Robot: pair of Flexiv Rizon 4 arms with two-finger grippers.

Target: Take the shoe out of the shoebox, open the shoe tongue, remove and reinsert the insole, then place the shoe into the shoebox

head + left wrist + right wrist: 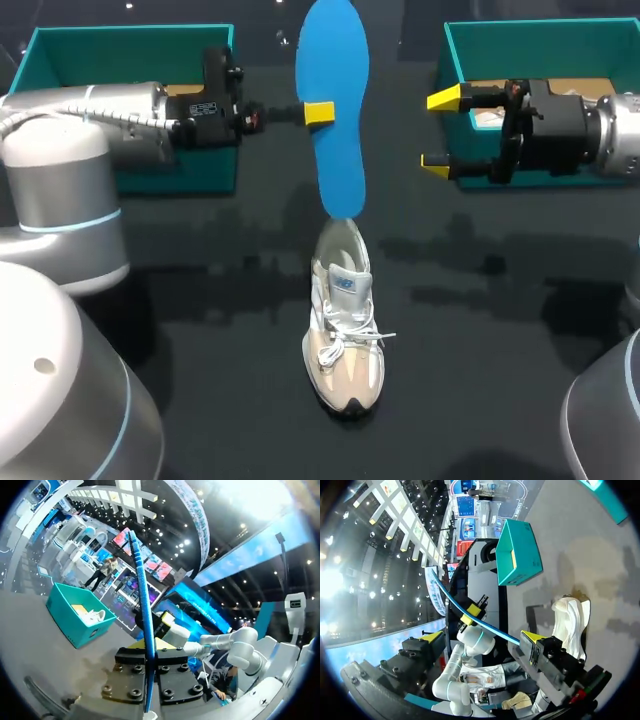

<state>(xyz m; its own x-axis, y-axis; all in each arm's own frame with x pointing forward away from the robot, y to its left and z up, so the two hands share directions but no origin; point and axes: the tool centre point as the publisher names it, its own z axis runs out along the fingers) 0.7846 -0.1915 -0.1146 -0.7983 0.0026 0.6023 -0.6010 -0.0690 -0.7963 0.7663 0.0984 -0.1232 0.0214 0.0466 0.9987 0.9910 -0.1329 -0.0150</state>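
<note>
Blue insole (333, 110): held upright over the sneaker (345, 335), lower end still well above it. Its tip is not inside the collar yet.
Sneaker: stands on the dark table (200, 330), outside both boxes, with its toe pointing away from the insole and a loose lace trailing to one side.
Left gripper (318, 113): raised, up and to the left of the sneaker, pinching the insole's edge about halfway along. Your left wrist view shows the insole edge-on between the fingers.
Right gripper (438, 130): raised, up and to the right of the sneaker, jaws spread wide and holding nothing, apart from the insole.
Risk, buckling: if you push down before the tip is lined up with the opening, the thin insole will likely fold or catch on the collar.
Risk, tipping: nothing steadies the sneaker, so any sideways load from the insole could topple or slide it.
Risk, slipping: you hold the insole only by one edge, so it may swivel in the pinch.
Left shoebox (60, 45): teal, behind the sneaker to its left. The arm hides most of the inside, and only a strip of tan floor shows.
Right shoebox (480, 35): teal, behind the sneaker to its right, with a tan floor and a white object (92, 615) inside. It may be paper or a second shoe; you cannot tell.
</note>
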